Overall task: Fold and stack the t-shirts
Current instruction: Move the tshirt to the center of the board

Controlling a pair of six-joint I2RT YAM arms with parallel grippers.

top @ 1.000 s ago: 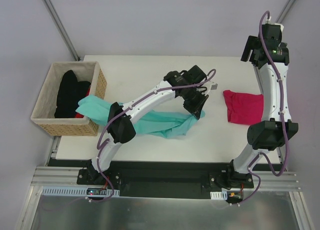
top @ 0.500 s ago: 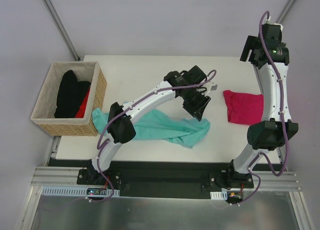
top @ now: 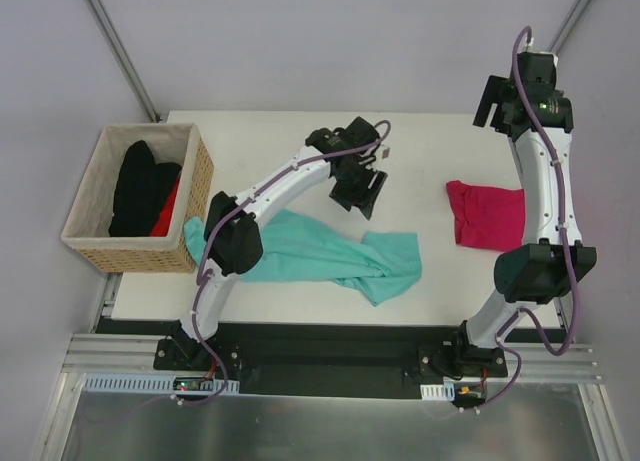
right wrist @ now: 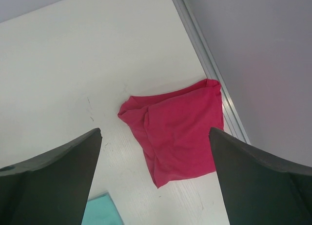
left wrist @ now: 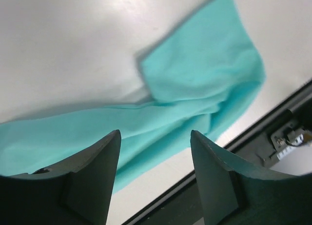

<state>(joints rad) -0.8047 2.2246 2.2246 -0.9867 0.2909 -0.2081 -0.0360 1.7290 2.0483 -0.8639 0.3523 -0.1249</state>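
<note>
A teal t-shirt (top: 310, 256) lies rumpled along the table's front, from beside the basket to the middle. My left gripper (top: 366, 199) hangs open above and behind it, holding nothing. In the left wrist view the teal t-shirt (left wrist: 195, 88) lies below the open left gripper (left wrist: 155, 133), near the table's front edge. A folded red t-shirt (top: 487, 213) rests at the right side. My right gripper (top: 490, 103) is raised high at the back right, wide open and empty. From the right wrist, the red t-shirt (right wrist: 178, 132) shows far below the right gripper (right wrist: 155, 131).
A wicker basket (top: 80, 246) with black and red garments stands at the table's left edge. A metal rail (right wrist: 209, 69) runs along the right edge beside the red t-shirt. White table surface (top: 270, 146) lies behind the teal t-shirt.
My left gripper opened and let go of the teal t-shirt, then drew back and to the left. The shirt dropped flat onto the table, its left end off the basket. The right arm barely moved.
</note>
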